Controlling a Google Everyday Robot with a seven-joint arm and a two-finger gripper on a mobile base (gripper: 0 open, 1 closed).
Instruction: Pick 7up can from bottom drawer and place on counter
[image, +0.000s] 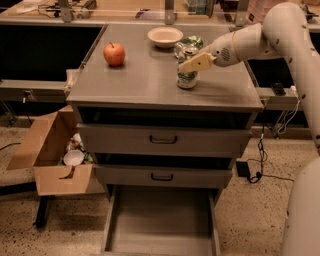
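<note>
The 7up can (187, 79) stands upright on the counter (140, 82), right of centre. My gripper (192, 62) reaches in from the right and is opening at the can's upper part; one tan finger (198, 62) lies across its front. The can's base rests on the counter top. The bottom drawer (160, 225) is pulled out at the foot of the cabinet, and its grey floor is bare. The two upper drawers are closed.
A red apple (114, 54) sits at the counter's back left. A white bowl (165, 36) and a greener can on its side (194, 42) lie just behind the 7up can. A cardboard box (50, 150) stands on the floor at left, cables (260, 150) at right.
</note>
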